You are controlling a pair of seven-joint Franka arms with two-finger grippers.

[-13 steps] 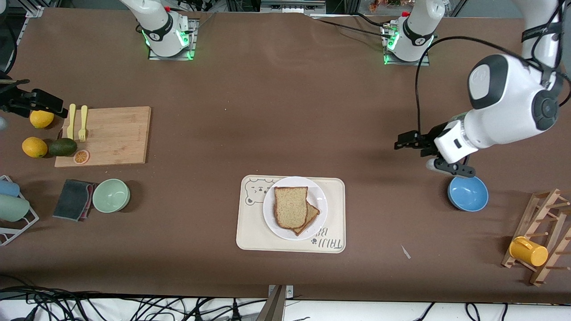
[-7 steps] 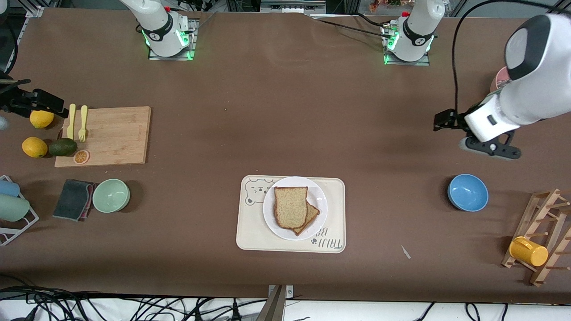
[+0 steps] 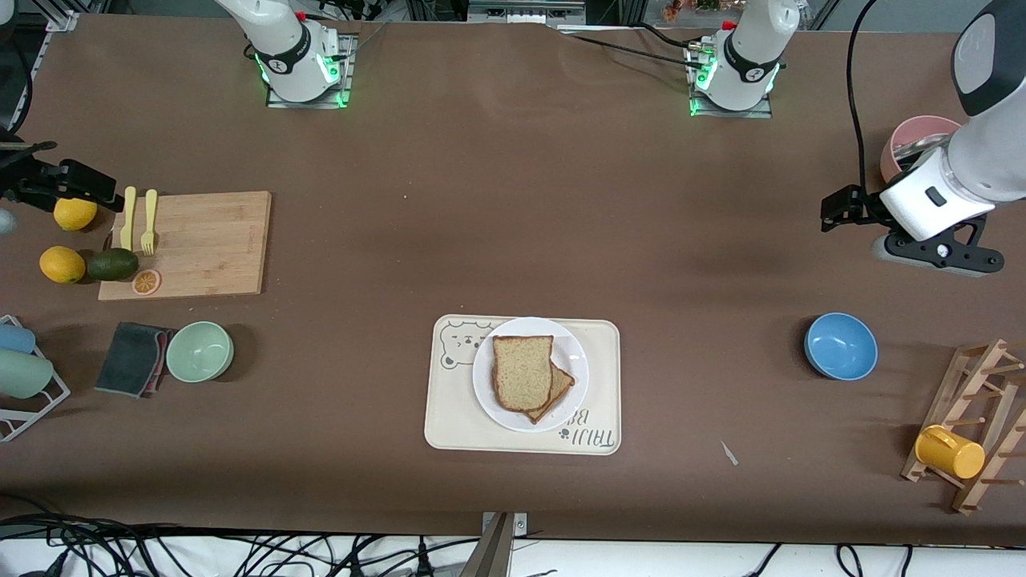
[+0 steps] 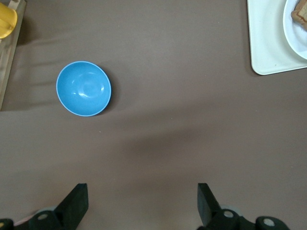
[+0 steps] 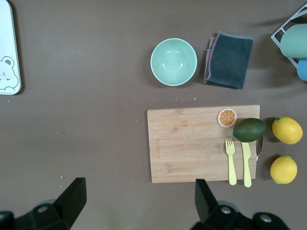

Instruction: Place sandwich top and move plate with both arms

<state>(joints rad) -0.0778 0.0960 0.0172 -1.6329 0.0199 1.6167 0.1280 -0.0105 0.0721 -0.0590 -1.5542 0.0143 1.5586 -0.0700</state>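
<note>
Left pincer (image 4: 139,206) hangs open at the frame's right over bare worktop (image 3: 497,200); right pincer (image 5: 136,206), also open, waits at far left. Top slice (image 3: 523,371) already sits on the plate (image 3: 573,353), lower centre; both should approach the rim level, from two sides.

Lower bread slice (image 3: 559,386): largely hidden under sandwich top (image 3: 523,372); filling not discernible.
Pink bowl (image 3: 914,144): partly hidden by left arm (image 3: 974,152).
Plate (image 4: 293,36): cut by left wrist view edge.
Right gripper (image 3: 48,183): cut by front view edge.
Tray lettering (image 3: 589,429): partly covered by plate.
</note>
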